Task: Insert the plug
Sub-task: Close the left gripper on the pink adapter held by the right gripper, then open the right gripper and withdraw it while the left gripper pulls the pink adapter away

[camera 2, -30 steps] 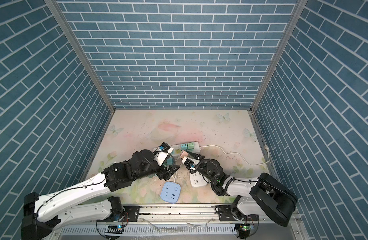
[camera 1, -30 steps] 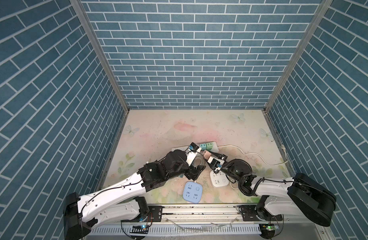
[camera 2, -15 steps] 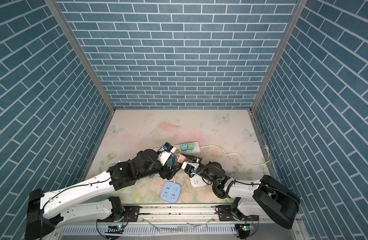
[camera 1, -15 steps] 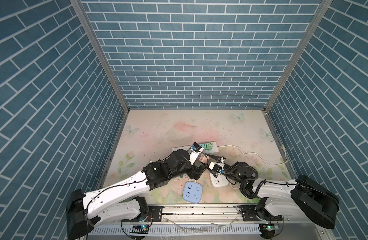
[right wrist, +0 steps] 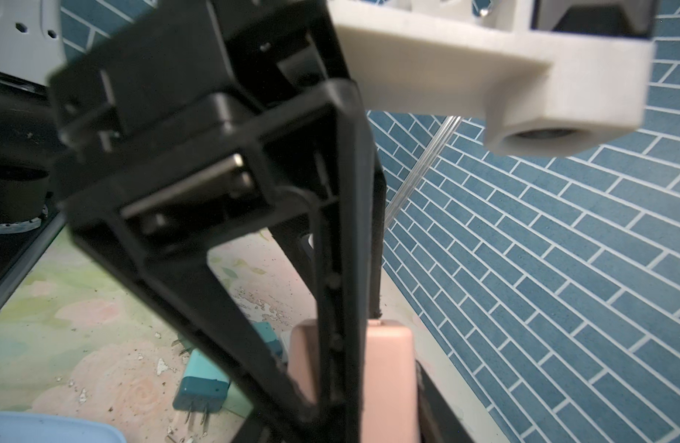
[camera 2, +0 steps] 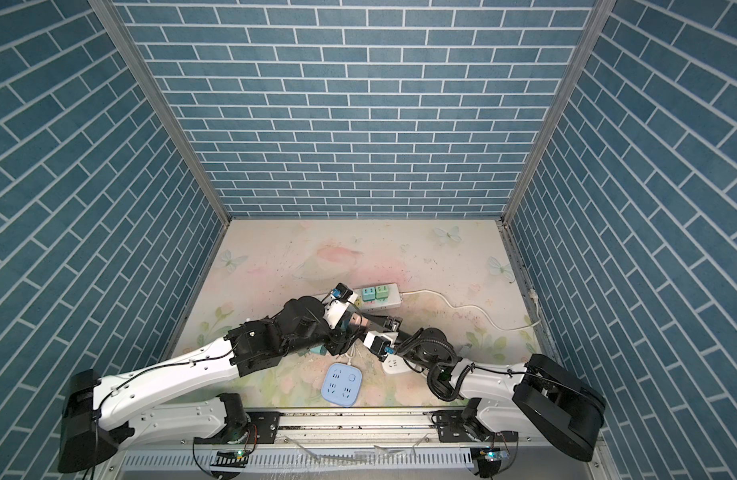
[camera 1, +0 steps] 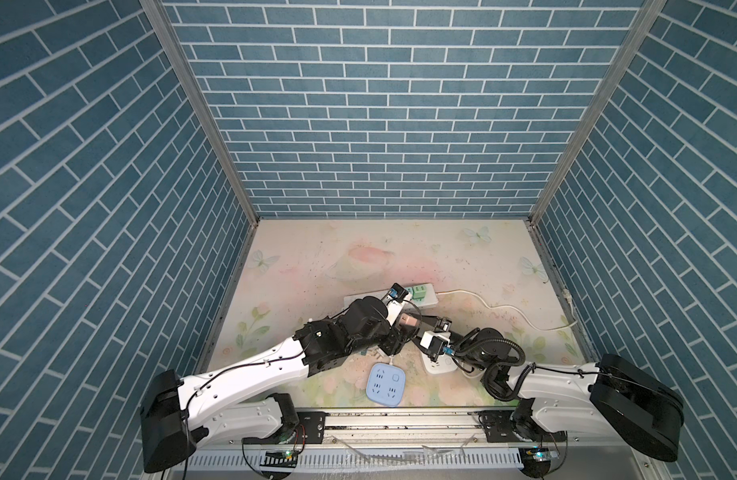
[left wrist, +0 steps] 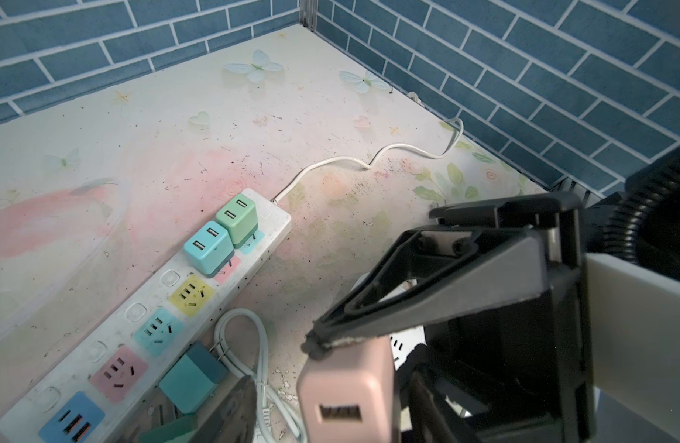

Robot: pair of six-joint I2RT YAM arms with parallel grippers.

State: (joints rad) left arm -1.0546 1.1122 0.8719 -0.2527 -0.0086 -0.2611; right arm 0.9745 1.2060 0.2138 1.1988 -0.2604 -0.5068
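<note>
I read this as a mid-air handover above the flowered table (camera 1: pixel 358 249), and the plug is not yet in any socket. In both top views the two arms meet just on the near side of the white power strip (left wrist: pixel 146 299), which lies at an angle across the middle. A blue square socket block (camera 1: pixel 385 383) sits closer to the rail and looks to me like no part of this step.

On the strip, a green charger (left wrist: pixel 237 216) and a light-blue charger (left wrist: pixel 208 249) are already seated side by side at the cord end. The yellow socket (left wrist: pixel 190 293), teal socket (left wrist: pixel 156 330) and pink socket (left wrist: pixel 118 374) are free. A loose teal charger (left wrist: pixel 190 379) lies on the table against the strip's edge.

The right gripper (left wrist: pixel 323 351) is clamped on the pink USB charger (left wrist: pixel 346 387) and holds it off the table, one black fingertip pressed on its upper edge. The left gripper (left wrist: pixel 332 377) straddles the same charger with its jaws partly apart. I see a clear gap between its one visible finger (left wrist: pixel 235 406) and the pink casing, so I judge it has no hold yet.

Next, I would have the left jaws take a firm grip before the right lets go. Then the prongs, which I cannot see, need to be turned down toward a free socket.
</note>
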